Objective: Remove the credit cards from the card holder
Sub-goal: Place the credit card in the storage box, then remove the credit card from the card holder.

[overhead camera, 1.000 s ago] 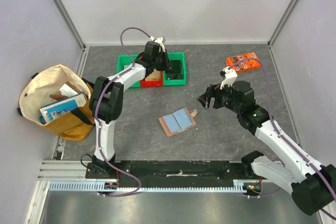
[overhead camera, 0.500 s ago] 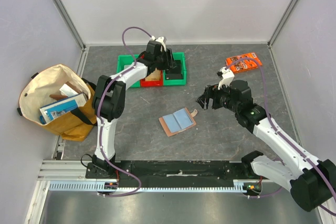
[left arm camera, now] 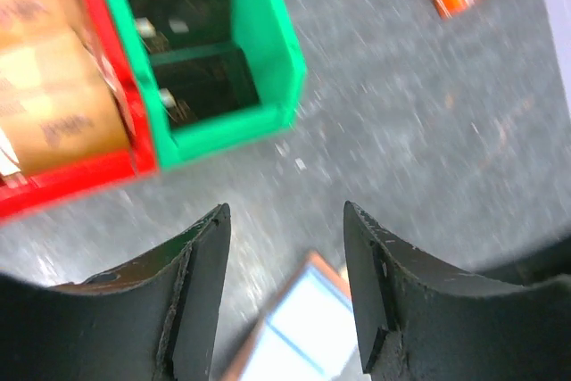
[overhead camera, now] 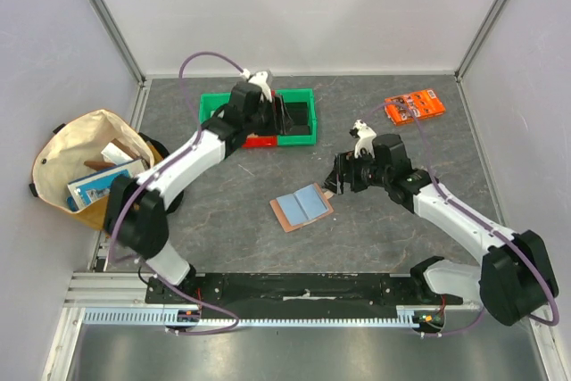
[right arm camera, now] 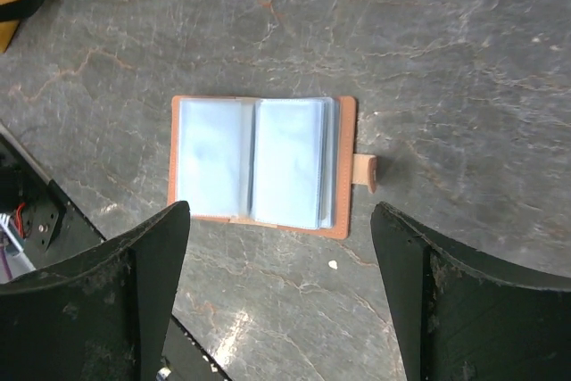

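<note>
Right gripper (overhead camera: 343, 172) has closed in on the card holder (right arm camera: 259, 167), which lies open on the table (overhead camera: 375, 238); its jaws stand apart, empty; left gripper (left arm camera: 285, 211), likewise spread, hangs near the green bin (left arm camera: 268, 60); credit cards cannot be made out within the cloudy sleeves; best to pin one leaf, then pinch a card's edge squarely.

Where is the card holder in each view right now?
Top external: card holder lies open, mid-table.
Left wrist: bottom centre, only a corner showing, cut off by the frame edge.
Right wrist: centre, open, tab on its right.
Landmark: green bin, seen in the top and left wrist views only.
</note>
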Controlling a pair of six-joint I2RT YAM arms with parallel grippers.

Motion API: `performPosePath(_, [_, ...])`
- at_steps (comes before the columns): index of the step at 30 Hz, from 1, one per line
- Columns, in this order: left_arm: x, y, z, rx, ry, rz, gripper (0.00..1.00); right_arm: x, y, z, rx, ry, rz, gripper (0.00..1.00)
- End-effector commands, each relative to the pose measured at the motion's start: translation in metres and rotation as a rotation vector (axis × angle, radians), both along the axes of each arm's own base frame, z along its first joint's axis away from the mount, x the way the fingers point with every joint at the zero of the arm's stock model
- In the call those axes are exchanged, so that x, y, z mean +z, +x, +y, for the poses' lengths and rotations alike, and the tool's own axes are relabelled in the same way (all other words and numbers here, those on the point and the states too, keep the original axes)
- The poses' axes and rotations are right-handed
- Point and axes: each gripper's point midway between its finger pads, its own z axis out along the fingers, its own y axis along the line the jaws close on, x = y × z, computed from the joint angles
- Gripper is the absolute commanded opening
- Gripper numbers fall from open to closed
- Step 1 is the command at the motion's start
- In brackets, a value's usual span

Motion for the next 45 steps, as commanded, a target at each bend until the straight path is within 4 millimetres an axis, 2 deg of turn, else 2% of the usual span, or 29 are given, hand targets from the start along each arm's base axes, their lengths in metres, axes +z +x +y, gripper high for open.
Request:
performPosePath(1, [-0.006, -0.071, -0.013, -0.054, -0.039, 0.051, 0.59, 0.008, 0.002, 0.019, 0.069, 0.08, -0.004, 0.89])
performPosePath(5, [-0.034, -0.135, -0.019, -0.117, -0.039, 0.119, 0.57, -0.001, 0.001, 0.029, 0.088, 0.107, 0.015, 0.89])
performPosePath(7, [-0.043, -0.159, -0.024, -0.144, -0.049, 0.139, 0.55, -0.008, 0.001, 0.037, 0.098, 0.108, 0.026, 0.89])
performPosePath(11, [-0.074, -0.189, -0.027, -0.151, -0.058, 0.194, 0.44, -0.03, 0.001, 0.045, 0.08, 0.056, 0.051, 0.86])
performPosePath(13, [-0.087, -0.198, -0.029, -0.156, -0.048, 0.209, 0.35, -0.041, 0.0, 0.048, 0.071, 0.035, 0.074, 0.84])
performPosePath(16, [-0.098, -0.208, -0.036, -0.173, -0.029, 0.214, 0.24, -0.054, -0.004, 0.052, 0.074, 0.004, 0.096, 0.77])
performPosePath(19, [-0.112, -0.209, -0.035, -0.155, 0.015, 0.223, 0.23, -0.064, -0.004, 0.052, 0.058, -0.037, 0.105, 0.73])
performPosePath(23, [-0.137, -0.214, -0.022, -0.115, 0.08, 0.282, 0.15, -0.075, -0.007, 0.052, 0.053, -0.07, 0.124, 0.68])
performPosePath(30, [-0.161, -0.221, 0.0, -0.063, 0.144, 0.306, 0.06, -0.096, -0.012, 0.05, 0.037, -0.127, 0.157, 0.65])
performPosePath(36, [-0.176, -0.225, 0.007, -0.036, 0.168, 0.347, 0.02, -0.102, -0.019, 0.053, 0.06, -0.129, 0.177, 0.6])
performPosePath(41, [-0.179, -0.226, 0.004, -0.049, 0.174, 0.357, 0.02, -0.097, -0.025, 0.061, 0.094, -0.095, 0.189, 0.52])
performPosePath(45, [-0.18, -0.227, 0.0, -0.062, 0.173, 0.363, 0.02, -0.087, -0.03, 0.071, 0.125, -0.045, 0.193, 0.52])
